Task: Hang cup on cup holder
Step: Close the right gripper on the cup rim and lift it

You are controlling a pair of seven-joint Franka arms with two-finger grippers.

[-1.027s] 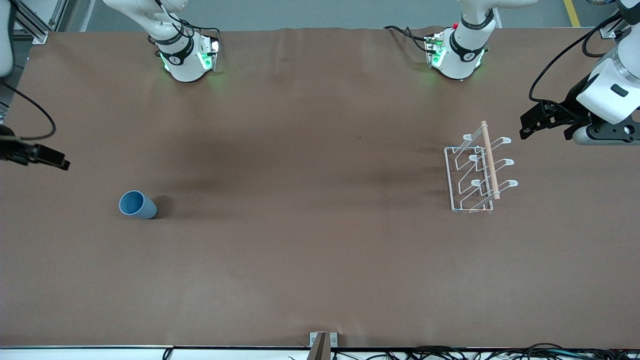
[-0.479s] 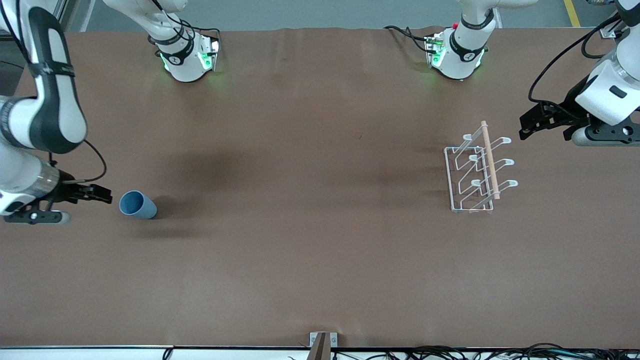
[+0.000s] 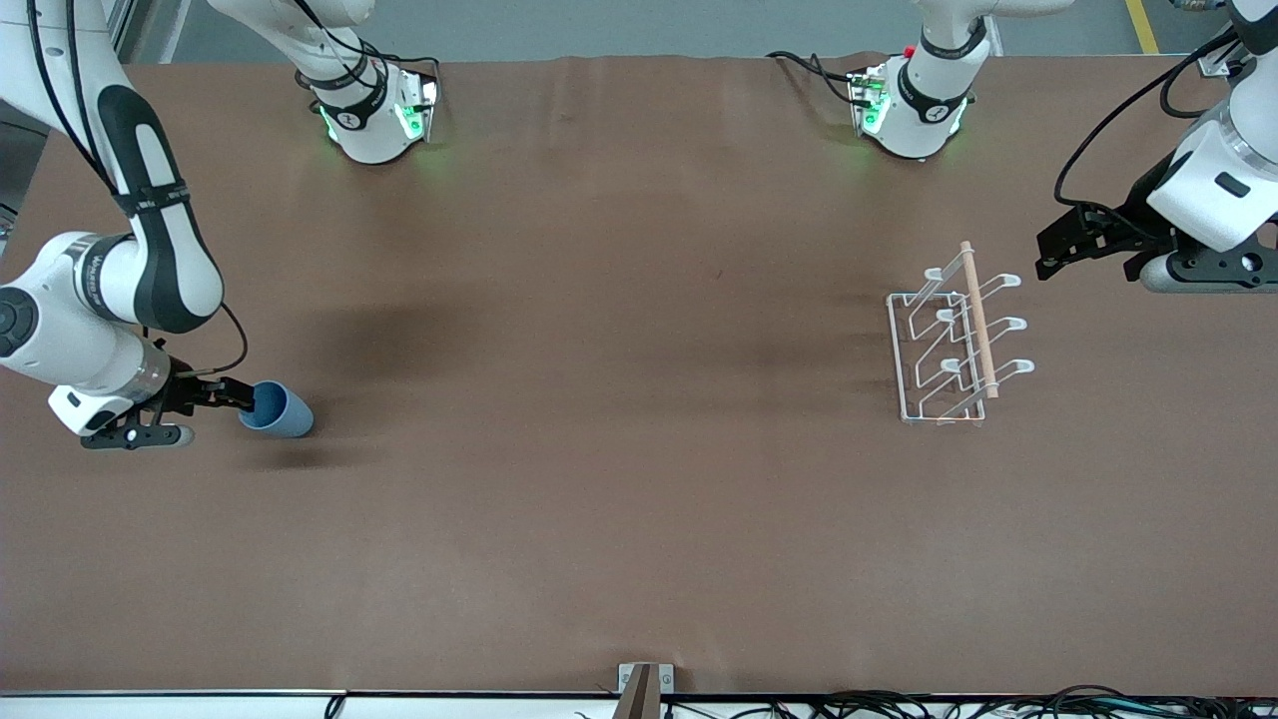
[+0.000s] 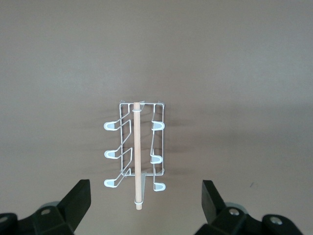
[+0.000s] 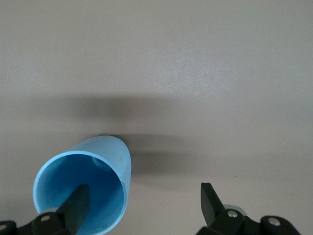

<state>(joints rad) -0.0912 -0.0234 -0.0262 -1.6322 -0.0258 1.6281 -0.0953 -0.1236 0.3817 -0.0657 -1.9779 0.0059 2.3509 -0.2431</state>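
My right end effector (image 3: 243,397) hangs open at the rim of the cup (image 3: 280,411) – upright on the brown surface (image 3: 599,479), toward my right arm's end. The cup holder (image 3: 956,340) stands toward my left arm's end – my left end effector (image 3: 1056,250), open, waits beside it.

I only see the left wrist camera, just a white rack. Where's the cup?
Observer: The cup stands upright at the right arm's end of the table.
Operator: Is a hand holding it?
Observer: No. The right gripper is open at its mouth; in its wrist view one finger overlaps the rim.
Operator: And my hand?
Observer: The left gripper waits open above the table beside the rack.
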